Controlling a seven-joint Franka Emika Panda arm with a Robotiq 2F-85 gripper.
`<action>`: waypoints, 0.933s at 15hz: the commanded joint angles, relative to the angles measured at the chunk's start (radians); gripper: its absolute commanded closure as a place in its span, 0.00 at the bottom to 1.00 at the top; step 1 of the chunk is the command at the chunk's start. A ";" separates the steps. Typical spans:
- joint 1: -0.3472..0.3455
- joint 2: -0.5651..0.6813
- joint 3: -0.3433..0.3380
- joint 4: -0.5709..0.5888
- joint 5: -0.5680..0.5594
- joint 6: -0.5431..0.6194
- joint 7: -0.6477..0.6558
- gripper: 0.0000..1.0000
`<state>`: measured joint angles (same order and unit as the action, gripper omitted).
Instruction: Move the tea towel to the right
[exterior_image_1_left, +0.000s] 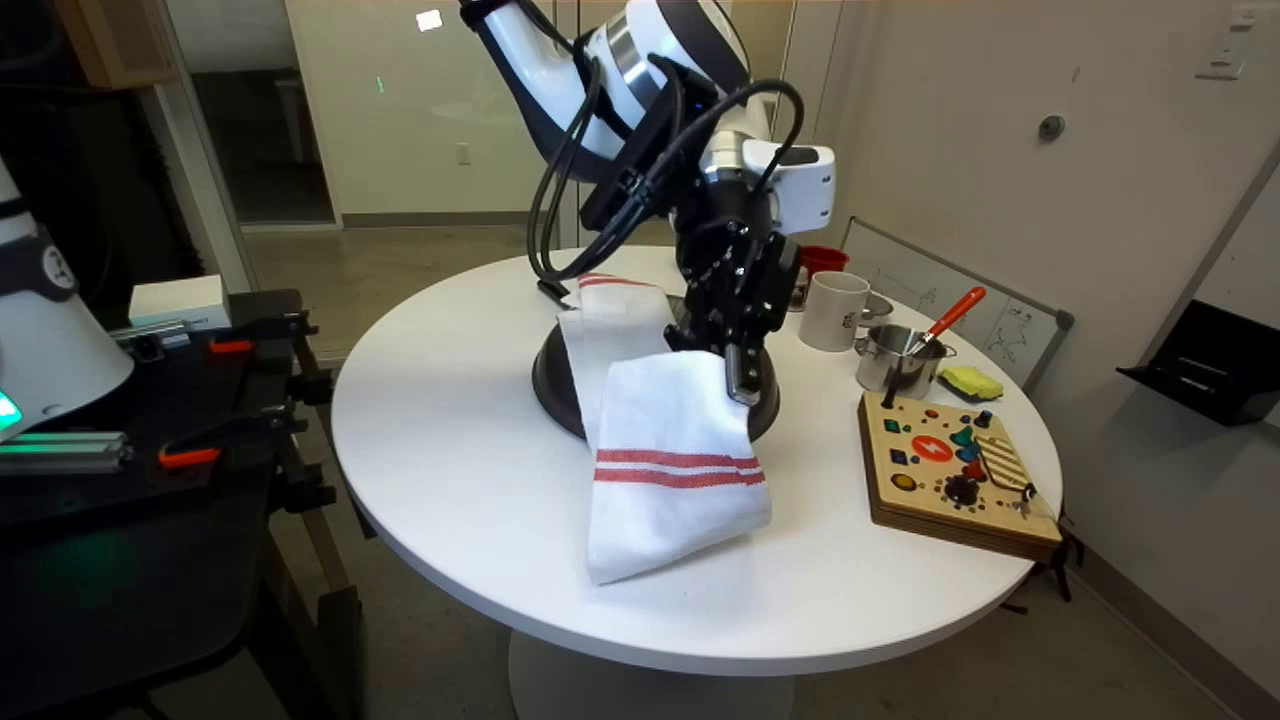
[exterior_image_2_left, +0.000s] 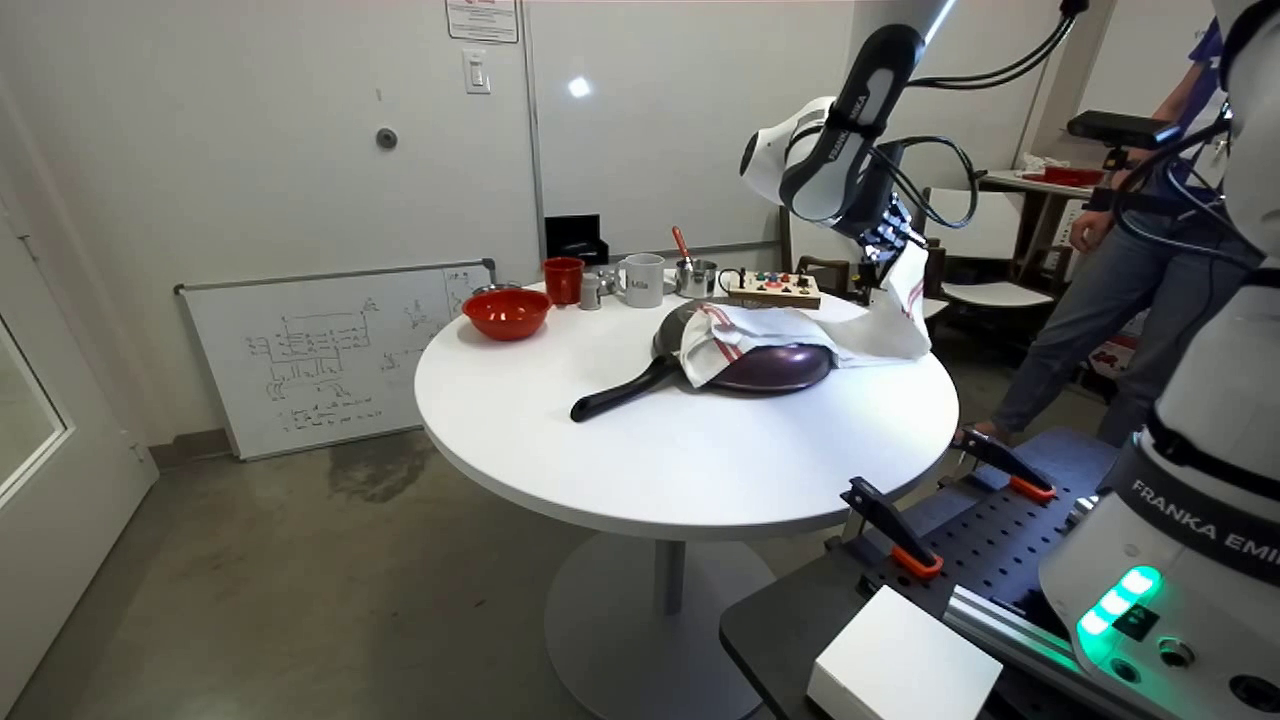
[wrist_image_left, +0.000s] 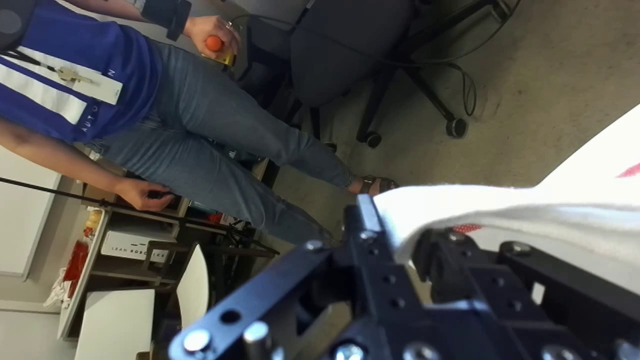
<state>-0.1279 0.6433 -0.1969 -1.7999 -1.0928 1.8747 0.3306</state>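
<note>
Tea towel (exterior_image_1_left: 672, 520) matt cloth; bowl (exterior_image_2_left: 506, 318) glossy; pot (exterior_image_1_left: 884, 366) metal.

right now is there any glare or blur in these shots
Wrist view: the towel is washed out toward the right edge, its near fold soft, and screws on the claw glint; in an exterior view, a glare spot on the wall whiteboard; in an exterior view, a bright white patch near the top.

Dark pan (exterior_image_2_left: 778, 371) sits on the white table (exterior_image_2_left: 620, 460), red bowl (exterior_image_2_left: 507, 316) well apart, and there's the white mug (exterior_image_1_left: 833, 312), beside the steel pot (exterior_image_1_left: 888, 355), button board (exterior_image_1_left: 945, 455) nearby!
</note>
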 joint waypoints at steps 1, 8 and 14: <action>-0.013 0.028 0.004 0.034 -0.001 -0.020 0.007 0.45; -0.012 0.044 0.006 0.056 0.000 -0.028 -0.001 0.00; -0.009 0.058 0.008 0.066 0.002 -0.039 -0.014 0.00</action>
<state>-0.1395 0.6802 -0.1927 -1.7613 -1.0926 1.8746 0.3306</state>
